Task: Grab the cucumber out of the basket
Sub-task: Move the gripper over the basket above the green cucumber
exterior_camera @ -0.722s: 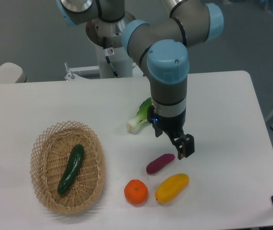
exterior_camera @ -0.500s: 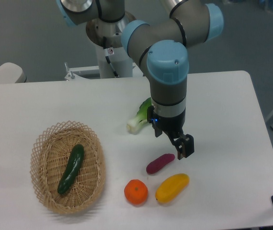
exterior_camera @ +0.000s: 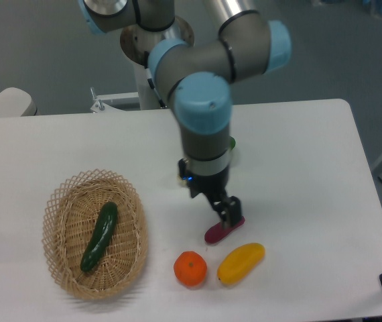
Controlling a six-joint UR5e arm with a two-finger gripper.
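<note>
Cucumber (exterior_camera: pixel 100 236) lying diagonally inside basket (exterior_camera: pixel 60 201), untouched. End effector (exterior_camera: pixel 228 213) being held well right of basket, above purple vegetable (exterior_camera: pixel 222 230); jaws wide open. Cucumber judged stiff, light, glossy-slippery; mid-length grasp across narrow width being favoured.

Cucumber (exterior_camera: pixel 99 236): dark glossy green. Basket (exterior_camera: pixel 129 267): tan wicker, open looped weave at rim. Table (exterior_camera: pixel 298 154): plain white. Right of basket: orange fruit (exterior_camera: pixel 190 269), bright orange; mango (exterior_camera: pixel 240 263), yellow shading to orange; small purple vegetable (exterior_camera: pixel 219 233), magenta-purple. Gripper (exterior_camera: pixel 229 212): black. Arm (exterior_camera: pixel 203 100): grey segments, light blue caps.
</note>
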